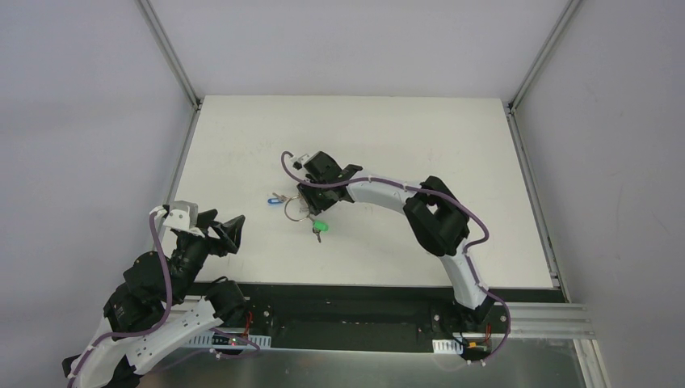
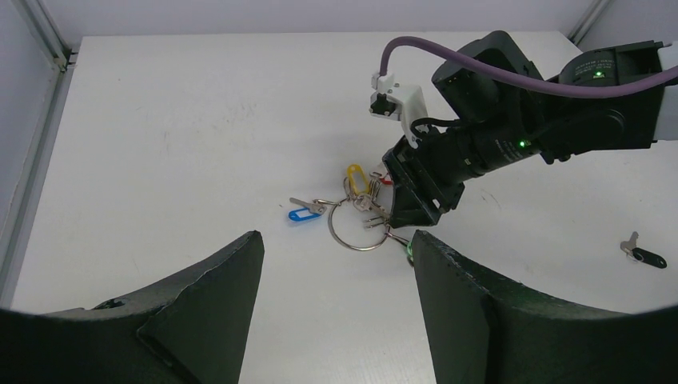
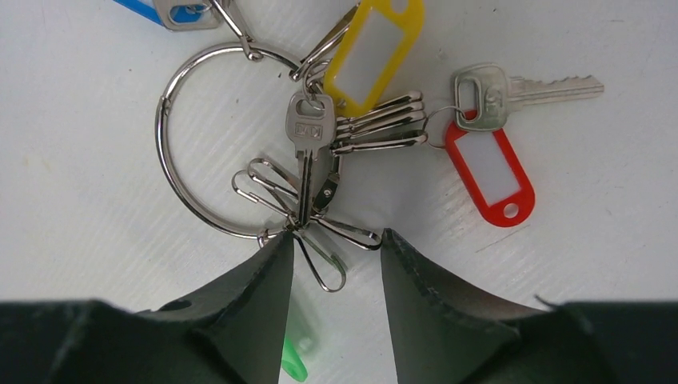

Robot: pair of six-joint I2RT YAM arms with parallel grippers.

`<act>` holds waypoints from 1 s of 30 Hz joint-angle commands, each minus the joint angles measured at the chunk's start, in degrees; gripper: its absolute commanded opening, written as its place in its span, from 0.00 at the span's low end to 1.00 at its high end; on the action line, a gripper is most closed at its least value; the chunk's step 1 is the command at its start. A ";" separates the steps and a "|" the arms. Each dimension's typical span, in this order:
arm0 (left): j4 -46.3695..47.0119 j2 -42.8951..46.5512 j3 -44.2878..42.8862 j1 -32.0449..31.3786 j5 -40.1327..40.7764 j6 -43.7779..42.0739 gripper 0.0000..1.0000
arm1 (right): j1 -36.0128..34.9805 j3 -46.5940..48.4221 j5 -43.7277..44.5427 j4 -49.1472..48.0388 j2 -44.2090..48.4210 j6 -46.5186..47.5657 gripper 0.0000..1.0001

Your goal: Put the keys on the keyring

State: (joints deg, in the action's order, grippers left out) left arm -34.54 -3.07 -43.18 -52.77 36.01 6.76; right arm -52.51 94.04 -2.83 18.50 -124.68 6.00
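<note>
The metal keyring (image 3: 172, 152) lies on the white table with several clip hooks on it, carrying blue, yellow (image 3: 372, 52) and red (image 3: 492, 172) tagged keys. The green-headed key (image 3: 297, 352) lies just below the ring, partly hidden by my right finger; it also shows in the top view (image 1: 318, 229). My right gripper (image 3: 336, 244) is open and low over the ring's edge, its fingers either side of a wire clip. The black-headed key (image 2: 644, 256) lies alone on the table, far right in the left wrist view. My left gripper (image 2: 336, 264) is open and empty, well short of the ring (image 2: 357, 228).
The right arm (image 1: 404, 198) reaches across the table's middle and hides the black key in the top view. Metal rails (image 1: 182, 77) border the table left and right. The blue-tagged key (image 1: 275, 200) sticks out to the left of the ring.
</note>
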 commanded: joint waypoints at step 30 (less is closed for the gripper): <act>1.72 0.08 0.21 0.50 -1.29 -0.08 0.68 | -4.62 -13.13 10.14 -7.56 7.70 -4.51 0.41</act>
State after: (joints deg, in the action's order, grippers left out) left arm -34.54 -3.07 -43.18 -52.77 35.92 6.76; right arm -56.77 79.59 8.97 7.77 -117.12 2.26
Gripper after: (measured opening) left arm 0.677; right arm 0.428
